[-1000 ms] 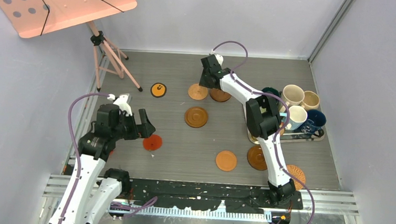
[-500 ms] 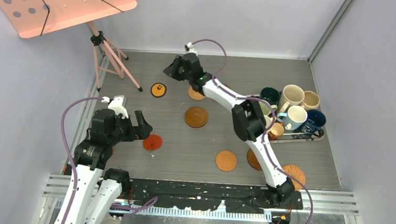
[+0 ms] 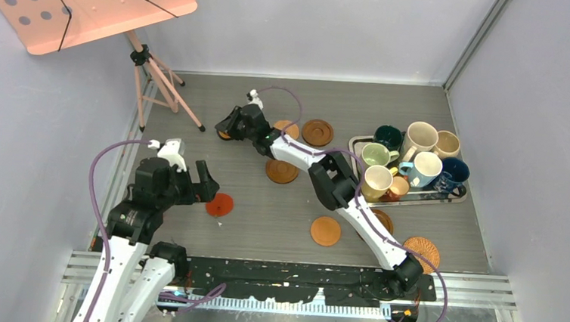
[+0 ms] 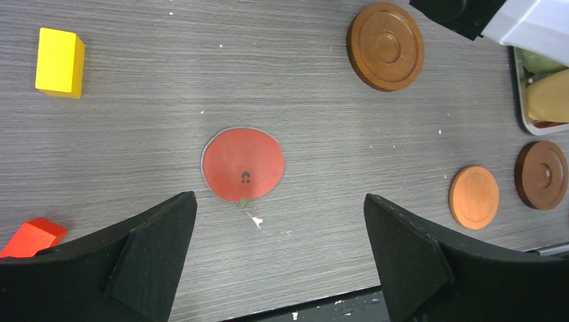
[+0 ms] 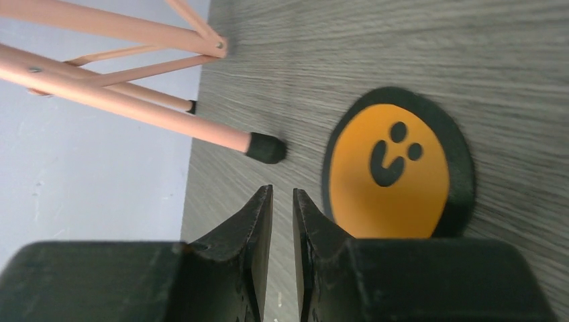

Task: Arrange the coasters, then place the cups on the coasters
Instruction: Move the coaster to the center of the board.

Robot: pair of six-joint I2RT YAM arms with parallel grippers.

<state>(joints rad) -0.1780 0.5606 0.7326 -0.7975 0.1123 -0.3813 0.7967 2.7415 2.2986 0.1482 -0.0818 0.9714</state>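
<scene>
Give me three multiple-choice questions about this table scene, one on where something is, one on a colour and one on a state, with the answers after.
1. Where do the cups stand? A: on coasters. B: on the tray. C: beside the tripod.
2. What colour is the coaster ahead of the left fingers? A: red. B: blue. C: white.
3. How do the left fingers stand? A: shut on a coaster. B: shut on a cup. C: wide open, empty.

Answers: 1 B, the cups all crowd together on the tray at the right. 2 A, the left wrist view shows a red disc. 3 C, the two fingers stand far apart and grip nothing.
</scene>
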